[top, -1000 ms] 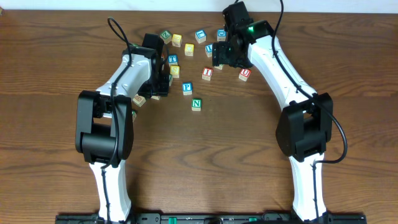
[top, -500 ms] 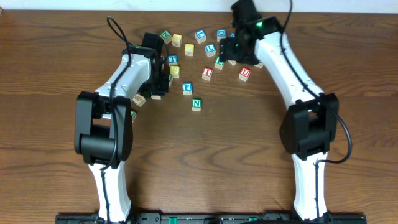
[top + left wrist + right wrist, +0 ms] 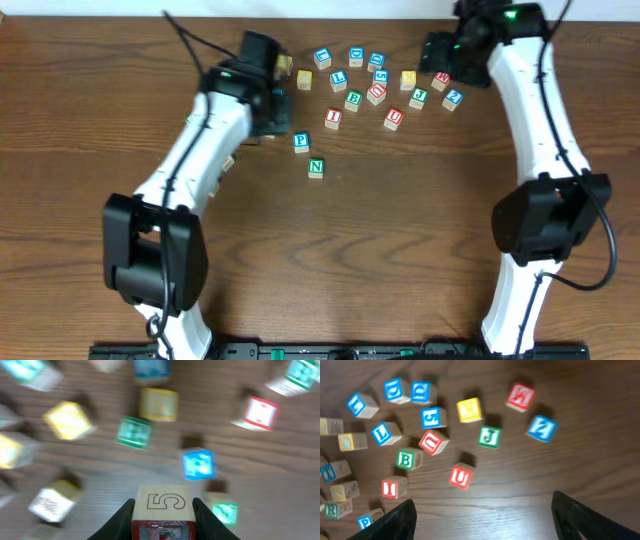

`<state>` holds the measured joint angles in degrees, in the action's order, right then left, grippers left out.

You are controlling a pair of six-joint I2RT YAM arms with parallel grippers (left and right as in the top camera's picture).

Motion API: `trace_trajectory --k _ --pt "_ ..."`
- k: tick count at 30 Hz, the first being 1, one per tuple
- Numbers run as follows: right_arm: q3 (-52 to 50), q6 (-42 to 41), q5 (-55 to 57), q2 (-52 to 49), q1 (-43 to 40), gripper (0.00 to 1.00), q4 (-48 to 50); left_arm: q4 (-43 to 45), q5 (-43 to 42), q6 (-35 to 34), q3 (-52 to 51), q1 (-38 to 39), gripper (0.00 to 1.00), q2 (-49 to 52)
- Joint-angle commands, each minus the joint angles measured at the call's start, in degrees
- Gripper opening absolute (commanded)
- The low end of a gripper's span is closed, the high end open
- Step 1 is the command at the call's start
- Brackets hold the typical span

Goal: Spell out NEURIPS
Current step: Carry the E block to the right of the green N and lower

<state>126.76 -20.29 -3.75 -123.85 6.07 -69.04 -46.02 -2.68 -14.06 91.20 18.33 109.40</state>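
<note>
My left gripper (image 3: 162, 516) is shut on a wooden cube (image 3: 162, 505) with an outlined 5 on top and a red-framed front face, held above the table. From overhead, the left gripper (image 3: 272, 118) hangs just left of the blue P (image 3: 301, 142). Green N (image 3: 316, 168) lies below the P, with red I (image 3: 333, 117) and red U (image 3: 394, 117) to the right. My right gripper (image 3: 440, 52) is open at the back right, over the far cubes. Its wrist view shows U (image 3: 460, 476), I (image 3: 390, 487), green R (image 3: 331, 509) and P (image 3: 364, 521).
Several other letter cubes lie in a loose band behind: green B (image 3: 353, 99), blue L (image 3: 338, 78), green J (image 3: 419, 96), a yellow cube (image 3: 408, 78), a red one (image 3: 440, 80), a blue one (image 3: 453, 97). Bare wood table (image 3: 400, 230) lies in front.
The left gripper closed on the cube and rose toward the back. The right arm swung back and to the right, uncovering the cubes it hid.
</note>
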Motion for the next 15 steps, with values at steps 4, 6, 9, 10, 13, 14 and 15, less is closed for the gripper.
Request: trace_trajectory --k 4,6,9,10,13,14,15 --pt "0.8 1.8 0.4 1.0 -1.5 0.82 -2.4 1.3 0.1 -6.8 -0.1 9.0 0.31 2.3" --pt "0.8 2.3 0.4 1.0 -1.5 0.82 -2.9 2.3 0.3 -7.7 -0.1 11.4 0.31 3.5" --pt "0.8 2.6 0.4 1.0 -1.5 0.83 -3.5 3.7 0.5 -7.8 -0.1 14.3 0.32 5.2" --pt "0.8 2.7 0.4 1.0 -1.5 0.83 -3.7 3.9 0.7 -8.3 -0.1 14.9 0.32 5.7" --pt "0.8 3.3 0.4 1.0 -1.5 0.84 -4.1 4.0 2.3 -10.9 -0.1 16.5 0.32 7.5" --pt "0.7 3.3 0.4 1.0 -1.5 0.84 -4.1 3.9 2.3 -10.9 -0.1 16.8 0.32 8.2" --pt "0.7 3.2 0.4 1.0 -1.5 0.84 -4.3 3.9 2.3 -10.9 -0.1 17.0 0.32 8.6"
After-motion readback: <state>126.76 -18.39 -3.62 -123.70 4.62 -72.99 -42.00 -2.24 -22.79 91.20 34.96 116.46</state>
